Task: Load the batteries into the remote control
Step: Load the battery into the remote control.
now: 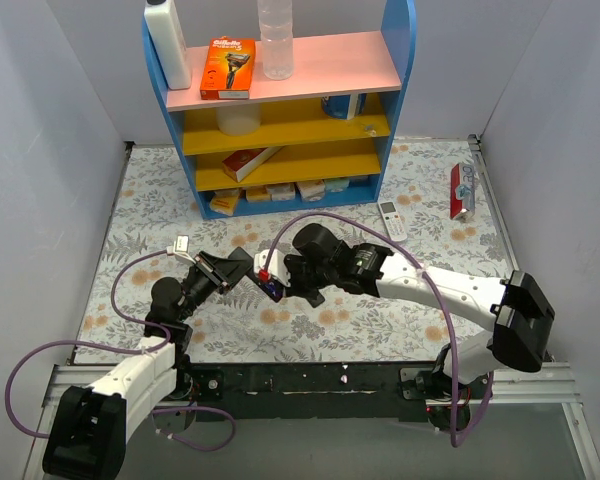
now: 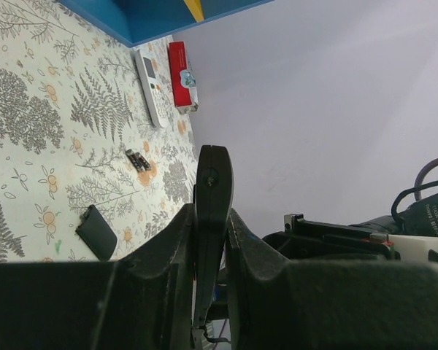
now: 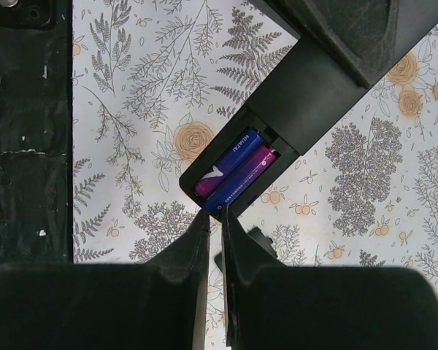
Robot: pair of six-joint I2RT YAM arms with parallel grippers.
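Note:
My left gripper [image 1: 218,274] is shut on a black remote [image 1: 242,268] and holds it tilted above the mat; in the left wrist view the remote [image 2: 213,175] stands edge-on between the jaws [image 2: 212,219]. In the right wrist view its open compartment holds two purple-blue batteries [image 3: 233,171] side by side. My right gripper [image 3: 213,216] is shut and empty, tips just at the compartment's lower end; from above it [image 1: 280,281] sits by the batteries [image 1: 271,291]. Two more batteries [image 2: 138,160] lie on the mat. A black battery cover [image 2: 97,232] lies flat nearby.
A white remote [image 1: 391,220] and a red pack [image 1: 462,190] lie at the back right of the floral mat. A blue shelf unit [image 1: 280,110] with boxes and bottles stands at the back. Grey walls close in both sides.

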